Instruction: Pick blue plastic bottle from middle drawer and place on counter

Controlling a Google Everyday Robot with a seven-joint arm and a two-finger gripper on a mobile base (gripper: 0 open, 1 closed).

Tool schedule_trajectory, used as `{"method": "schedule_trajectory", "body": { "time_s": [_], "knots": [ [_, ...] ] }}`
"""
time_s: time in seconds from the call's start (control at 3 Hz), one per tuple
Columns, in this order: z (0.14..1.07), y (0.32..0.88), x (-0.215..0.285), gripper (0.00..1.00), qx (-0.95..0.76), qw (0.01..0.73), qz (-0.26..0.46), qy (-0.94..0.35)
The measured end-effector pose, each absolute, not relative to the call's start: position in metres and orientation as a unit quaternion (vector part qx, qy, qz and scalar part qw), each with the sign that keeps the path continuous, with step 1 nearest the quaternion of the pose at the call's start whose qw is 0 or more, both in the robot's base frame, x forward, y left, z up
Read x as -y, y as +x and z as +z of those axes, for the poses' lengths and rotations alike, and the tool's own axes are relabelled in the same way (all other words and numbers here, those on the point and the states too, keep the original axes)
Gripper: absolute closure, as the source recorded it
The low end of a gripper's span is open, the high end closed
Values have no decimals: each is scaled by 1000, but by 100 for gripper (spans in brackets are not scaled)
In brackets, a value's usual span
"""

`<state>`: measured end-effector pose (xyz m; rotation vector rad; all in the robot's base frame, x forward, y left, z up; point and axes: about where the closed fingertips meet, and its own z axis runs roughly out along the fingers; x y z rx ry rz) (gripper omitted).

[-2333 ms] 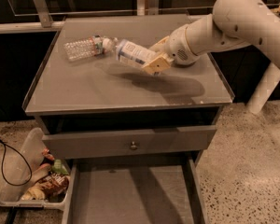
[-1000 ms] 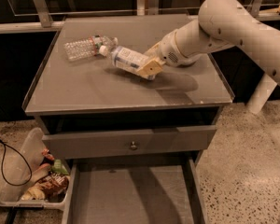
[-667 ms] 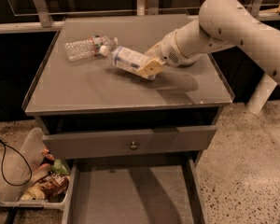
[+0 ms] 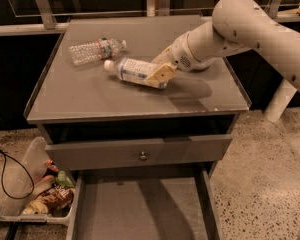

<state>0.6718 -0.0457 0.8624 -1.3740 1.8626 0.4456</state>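
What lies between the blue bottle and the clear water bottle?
Only bare counter, in the camera view. The pincer is letting go of the blue bottle at its base.

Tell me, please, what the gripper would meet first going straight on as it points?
Likely the counter: the gripper, letting go of the blue plastic bottle, slants down-left over it; its height is unclear.

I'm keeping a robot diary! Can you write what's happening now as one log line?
step: placing | gripper: over counter, opening to release blue bottle | blue bottle: sideways, down at counter | drawer: open | clear bottle: lying nearby
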Motion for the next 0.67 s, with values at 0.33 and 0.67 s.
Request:
{"method": "schedule_trajectory", "body": {
  "time_s": [0.33,0.67],
  "knots": [
    [862,672,46,0,-730,382,175,-539],
    [862,672,46,0,-730,382,175,-539]
  ]
}}
